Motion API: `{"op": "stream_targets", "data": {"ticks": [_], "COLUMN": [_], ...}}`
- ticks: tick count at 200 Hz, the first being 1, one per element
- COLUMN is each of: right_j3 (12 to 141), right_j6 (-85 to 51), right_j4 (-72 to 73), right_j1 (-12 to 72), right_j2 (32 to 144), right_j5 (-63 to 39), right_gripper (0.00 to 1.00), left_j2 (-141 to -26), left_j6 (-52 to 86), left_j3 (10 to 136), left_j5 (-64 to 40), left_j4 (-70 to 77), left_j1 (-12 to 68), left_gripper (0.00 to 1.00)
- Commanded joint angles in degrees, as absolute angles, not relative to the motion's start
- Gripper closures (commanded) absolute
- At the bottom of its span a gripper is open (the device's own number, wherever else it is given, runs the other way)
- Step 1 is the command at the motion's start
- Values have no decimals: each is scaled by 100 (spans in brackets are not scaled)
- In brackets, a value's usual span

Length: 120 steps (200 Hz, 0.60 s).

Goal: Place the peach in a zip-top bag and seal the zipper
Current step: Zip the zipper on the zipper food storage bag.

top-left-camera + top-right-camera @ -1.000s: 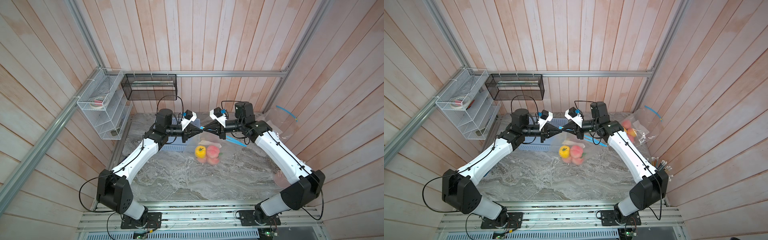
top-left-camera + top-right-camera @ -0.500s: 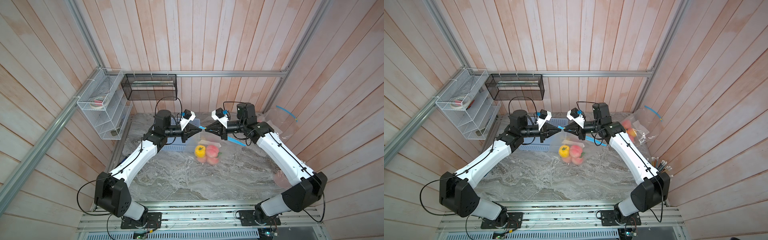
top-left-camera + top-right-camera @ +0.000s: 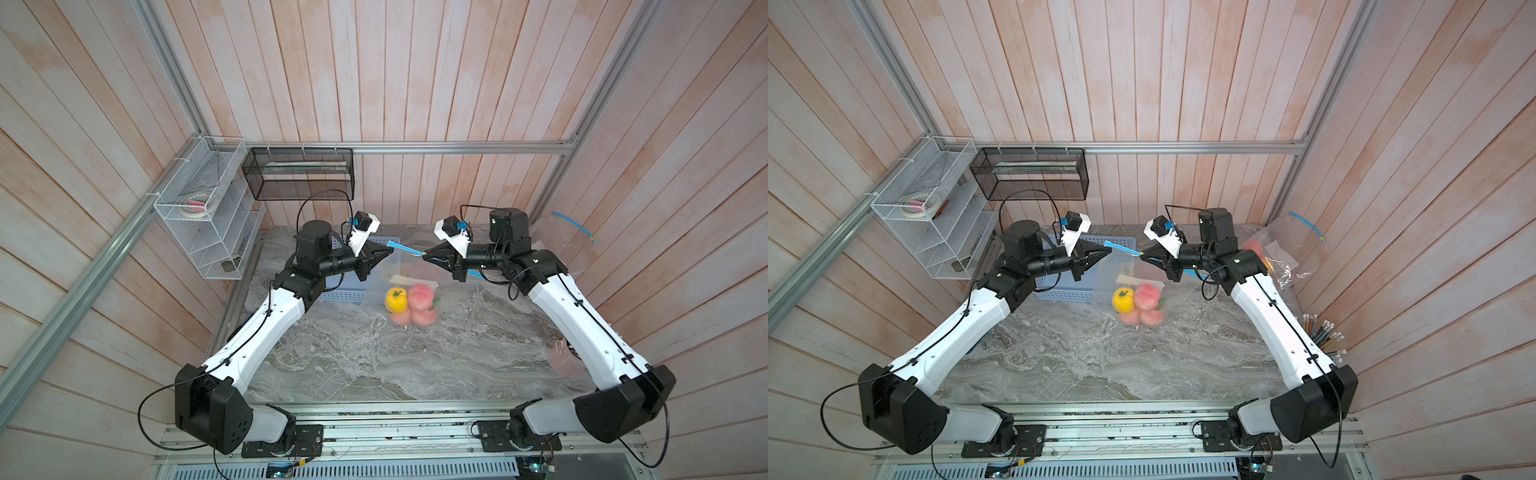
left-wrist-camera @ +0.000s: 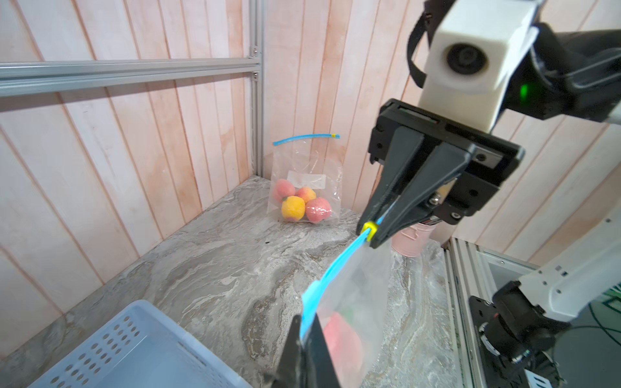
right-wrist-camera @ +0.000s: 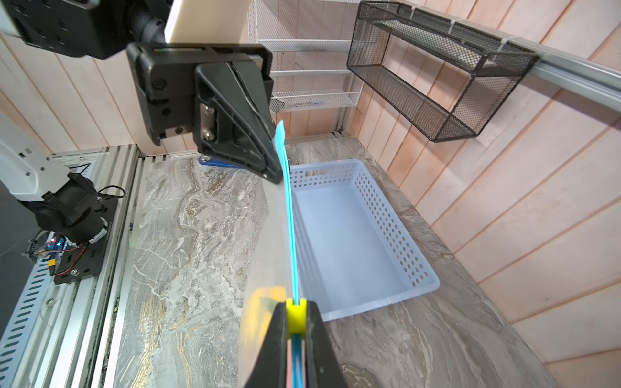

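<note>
We've got a blue zipper (image 5: 289, 215) with a yellow slider (image 5: 295, 317). Peaches (image 3: 419, 296) show pink, the bench (image 3: 353, 357) grey-veined marble, the basket (image 5: 386, 215) pale blue.

Grey marble tabletop (image 3: 374, 357) with pale-blue basket (image 5: 389, 221), pink cup (image 4: 411, 240), fruit-filled bag (image 4: 302, 161).

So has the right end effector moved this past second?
Yes. In a top view the right end effector has shifted rightward, away from the black mesh shelf on the back wall.

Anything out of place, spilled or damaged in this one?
Nothing spilled or damaged. The zip-top bag hangs by its zipper between the left gripper and right gripper, fruit inside; a second filled bag stands against the wall.
</note>
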<state>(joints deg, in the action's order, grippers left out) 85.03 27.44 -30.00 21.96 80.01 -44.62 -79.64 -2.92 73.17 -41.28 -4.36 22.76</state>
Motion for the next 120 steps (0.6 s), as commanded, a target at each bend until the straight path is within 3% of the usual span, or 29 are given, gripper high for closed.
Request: {"op": "stream_targets", "data": {"ticks": [1, 71, 120], "right_j3": [8422, 8205, 8000], "right_j6": [2699, 2701, 2679], "right_j4": [-3625, -3775, -3806], "right_j1": [1970, 1836, 1635], "right_j2": [7815, 7656, 7478], "right_j5": [-3908, -3665, -3700], "right_gripper": [92, 93, 93], "left_j2": [-7770, -7583, -7436], "left_j6": [-132, 119, 304], "left_j3": [7330, 7105, 6863], "left_j5": [-2770, -1498, -1339], "left_j4": [-611, -469, -317], "left_j1": [2008, 1848, 1649], "left_gripper": [100, 100, 100]}}
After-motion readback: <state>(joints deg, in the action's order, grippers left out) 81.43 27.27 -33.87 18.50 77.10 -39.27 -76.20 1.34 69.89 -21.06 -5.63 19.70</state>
